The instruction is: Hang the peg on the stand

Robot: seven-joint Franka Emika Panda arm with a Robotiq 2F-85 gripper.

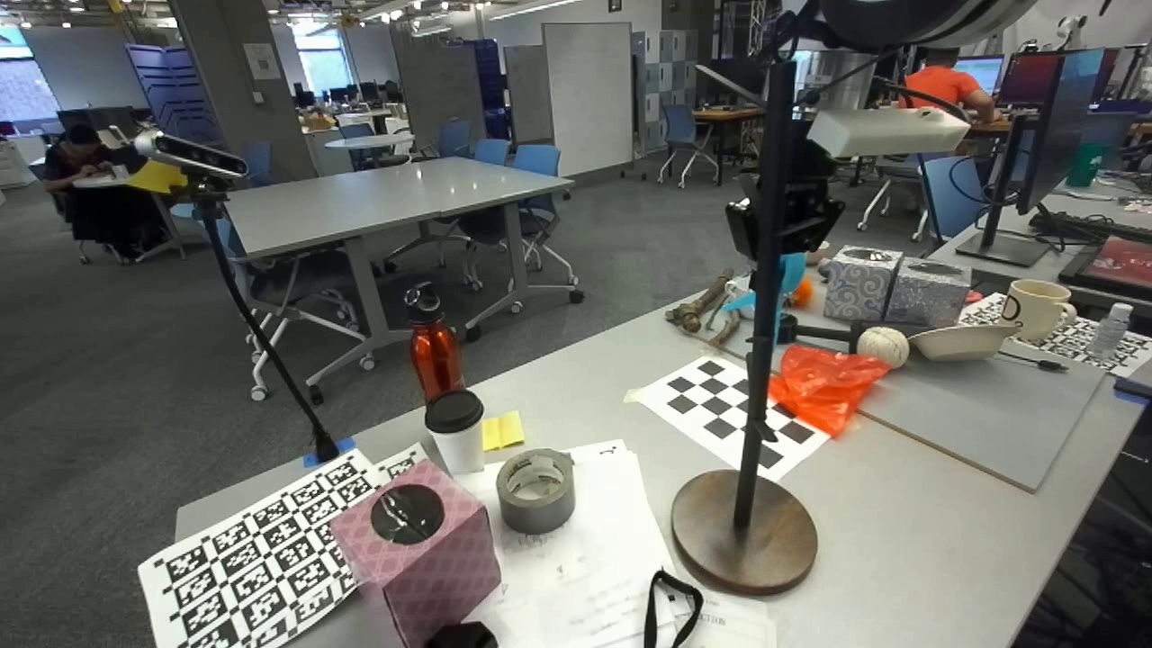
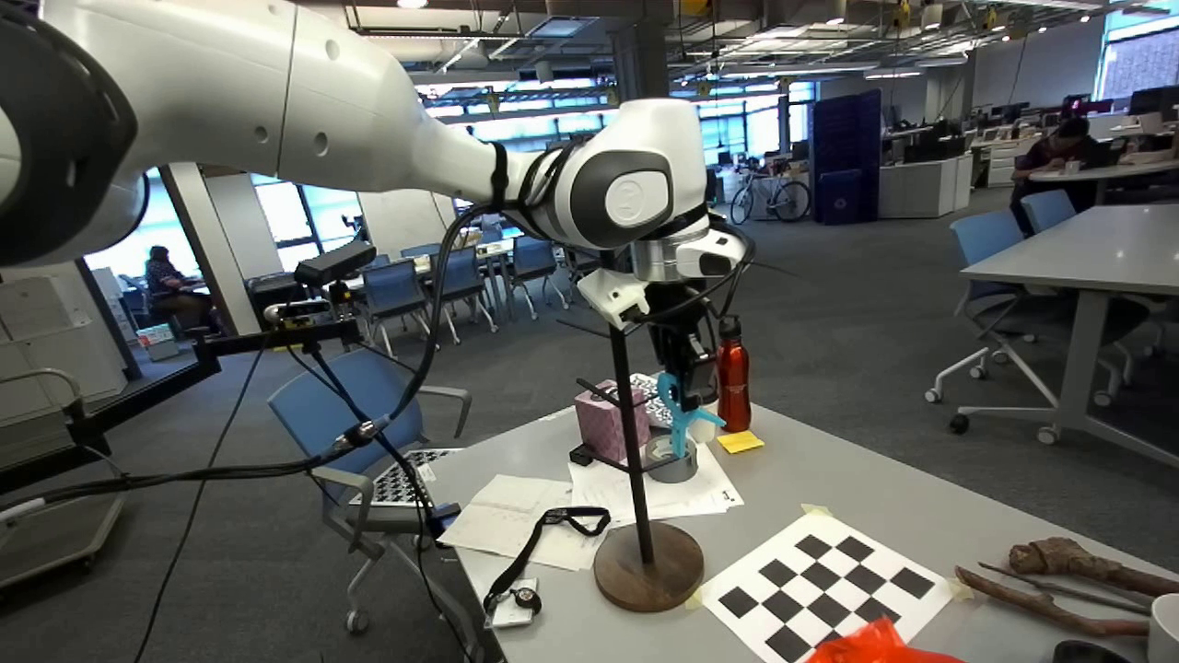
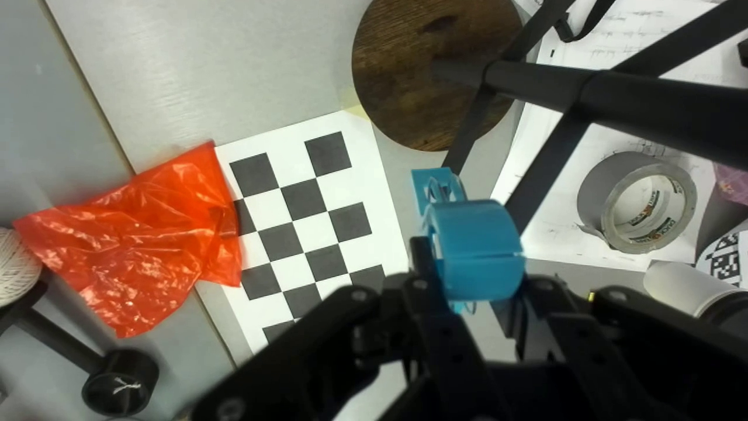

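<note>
The blue peg, a clip-like plastic piece [image 2: 680, 419], is held in the air above the table; it also shows in the wrist view [image 3: 479, 245] and partly behind the pole in an exterior view [image 1: 790, 274]. My gripper [image 3: 470, 275] is shut on its upper end, a finger on each side; it also shows in an exterior view [image 2: 693, 364]. The stand has a black pole [image 2: 632, 442] with thin side arms and a round wooden base [image 1: 743, 540]. In the wrist view the peg overlaps the stand's dark arms [image 3: 543, 164]; I cannot tell whether they touch.
Grey tape [image 1: 535, 490], a pink tissue box [image 1: 418, 558], a white cup [image 1: 457, 432] and an orange bottle [image 2: 734, 382] stand near the stand. A checkerboard sheet [image 2: 829, 589], an orange bag [image 3: 146, 234] and sticks [image 2: 1050, 603] lie on its other side.
</note>
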